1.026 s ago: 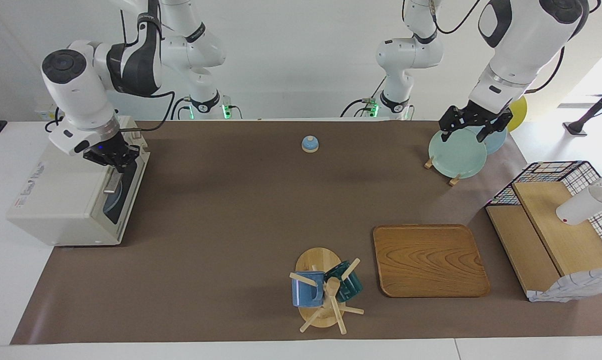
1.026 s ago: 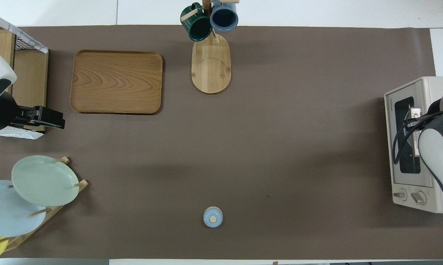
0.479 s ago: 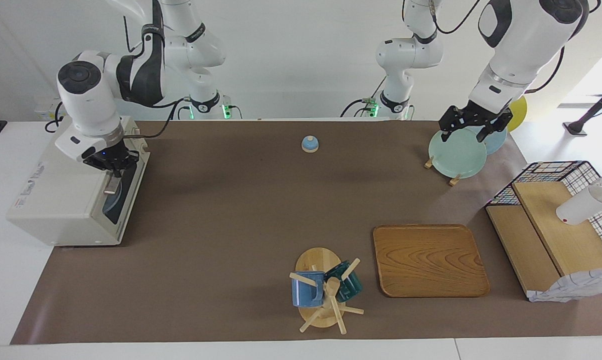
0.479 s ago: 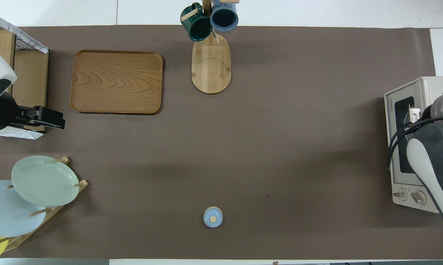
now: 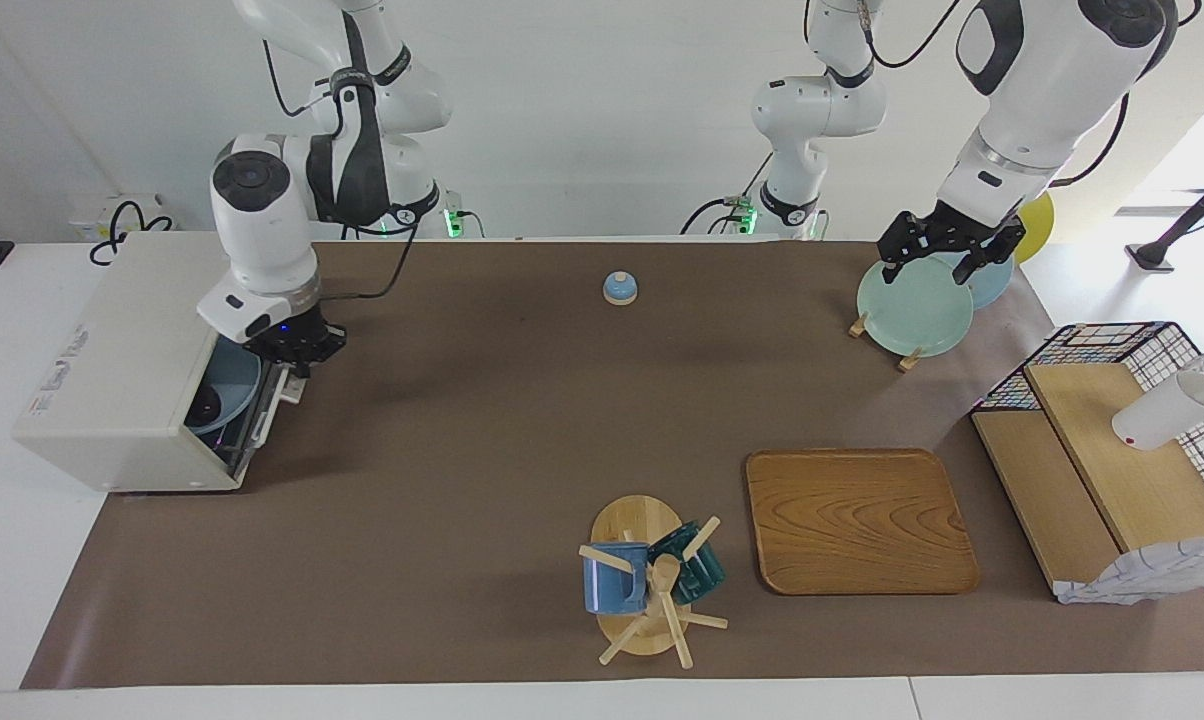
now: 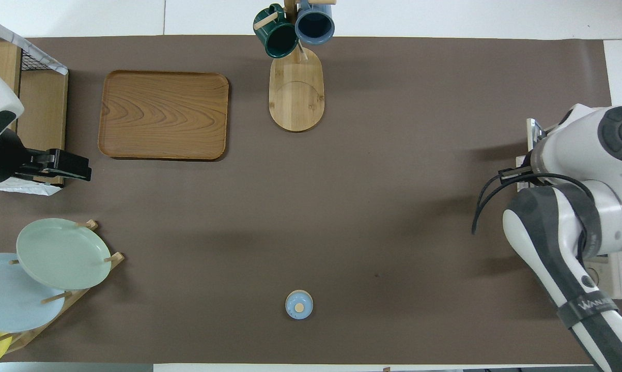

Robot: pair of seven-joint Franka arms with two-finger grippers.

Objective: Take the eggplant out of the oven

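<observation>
Worktop (image 5: 482, 450): brown mat runs almost edge to edge; a wide bare stretch lies through the middle, between the oven and the wooden tray.

Oven (image 5: 122, 370): cream box at the right arm's end of the worktop, overhanging the mat's edge onto the white surface. Door (image 5: 262, 405) partly swung down, a gap showing at its top edge. Through the gap a pale blue plate (image 5: 224, 385) sits inside, with a dark rounded thing on it, probably the eggplant (image 5: 205, 408); too little shows to be sure.

Right pincer (image 5: 297, 358): clenched on the top edge of the door, at the handle. In the overhead view the arm hides most of the oven.

Wooden tray (image 5: 860, 520): flat on the mat toward the left arm's end, farther from the robots than the plate rack (image 5: 912, 305), open mat all round it.

Left pincer (image 5: 947, 255): fingers spread, grasping nothing, hanging over the mat between the plate rack and the wooden tray; this arm waits.

Mug tree (image 5: 647, 580): near the mat's edge farthest from the robots, beside the tray.

Small blue bell (image 5: 619, 288): alone, near the robots.
</observation>
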